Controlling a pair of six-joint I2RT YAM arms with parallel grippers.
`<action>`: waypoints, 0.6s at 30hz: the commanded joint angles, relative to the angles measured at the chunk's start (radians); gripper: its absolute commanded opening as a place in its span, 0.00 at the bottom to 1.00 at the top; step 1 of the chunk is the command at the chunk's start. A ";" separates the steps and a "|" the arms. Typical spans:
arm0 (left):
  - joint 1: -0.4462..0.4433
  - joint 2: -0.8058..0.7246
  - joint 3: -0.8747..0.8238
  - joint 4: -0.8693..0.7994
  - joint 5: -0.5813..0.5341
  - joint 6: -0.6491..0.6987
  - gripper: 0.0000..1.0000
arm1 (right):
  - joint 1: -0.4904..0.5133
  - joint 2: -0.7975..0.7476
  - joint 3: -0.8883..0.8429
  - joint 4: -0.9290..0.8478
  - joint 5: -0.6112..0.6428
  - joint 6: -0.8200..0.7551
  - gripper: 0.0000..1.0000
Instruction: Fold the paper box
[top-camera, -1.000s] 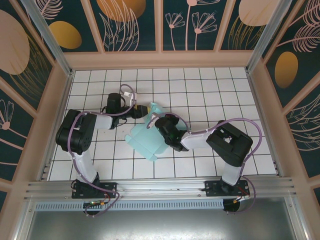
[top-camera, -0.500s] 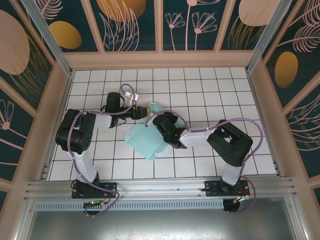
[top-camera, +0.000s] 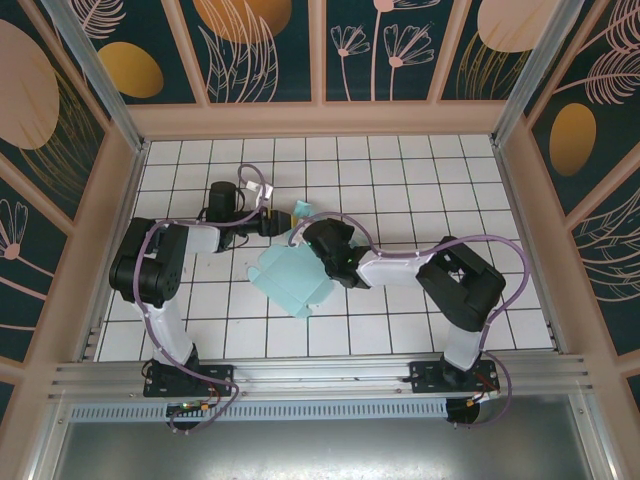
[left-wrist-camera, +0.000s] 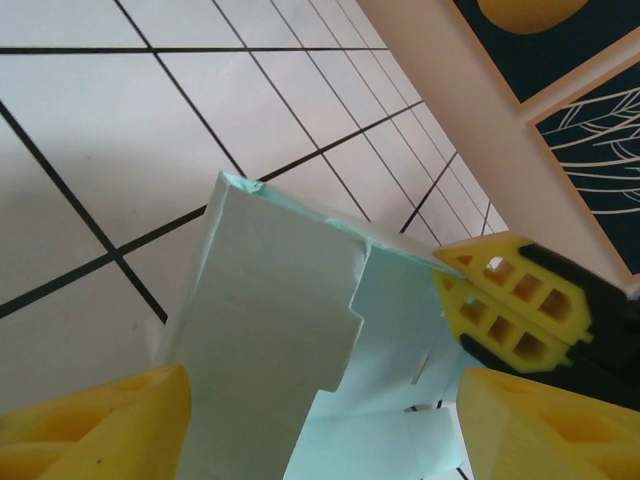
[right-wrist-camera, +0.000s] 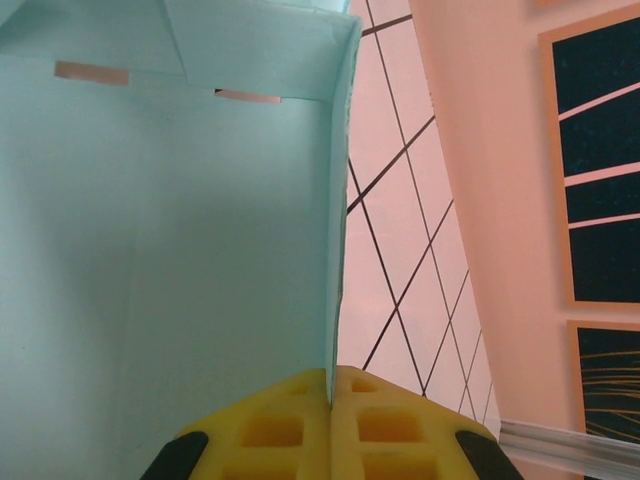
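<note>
My right gripper (right-wrist-camera: 330, 388) is clenched on the pale mint-blue thin card paper box (right-wrist-camera: 150, 250). In the right wrist view its yellow pads (right-wrist-camera: 400, 425) meet at bottom centre with the card's thin upright edge caught between them. That wall runs straight up the frame to a folded corner at the top.

My left gripper (left-wrist-camera: 320, 415) stands released, with its yellow fingers (left-wrist-camera: 100, 425) wide apart in the bottom corners of the left wrist view. A stepped flap of the same card rises between them toward the upper left of the frame. The flap lies close to the left-hand finger; I cannot tell whether it touches. At middle right, the right gripper's yellow tips pinch the card's far edge.

From above, both grippers meet just left of the frame's centre, the left from the left and the right from the right. The box's flat bulk lies on the white tiled table (top-camera: 400, 180) just below them, its long axis seeming to slant from upper left to lower right.

I judge the left gripper nearer the raised flap, which it already straddles. Both forearms reach low and near level toward each other, with elbows out to the frame's sides.
</note>
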 joint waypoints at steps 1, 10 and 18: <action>0.007 0.012 0.031 -0.032 0.058 0.039 0.71 | -0.005 0.029 0.024 -0.061 -0.024 0.020 0.00; 0.013 0.020 0.021 -0.072 0.074 0.086 0.67 | -0.023 0.010 0.028 -0.075 -0.056 0.057 0.00; 0.019 -0.064 -0.041 0.016 0.016 0.051 0.71 | -0.021 0.019 -0.030 0.111 0.063 -0.117 0.00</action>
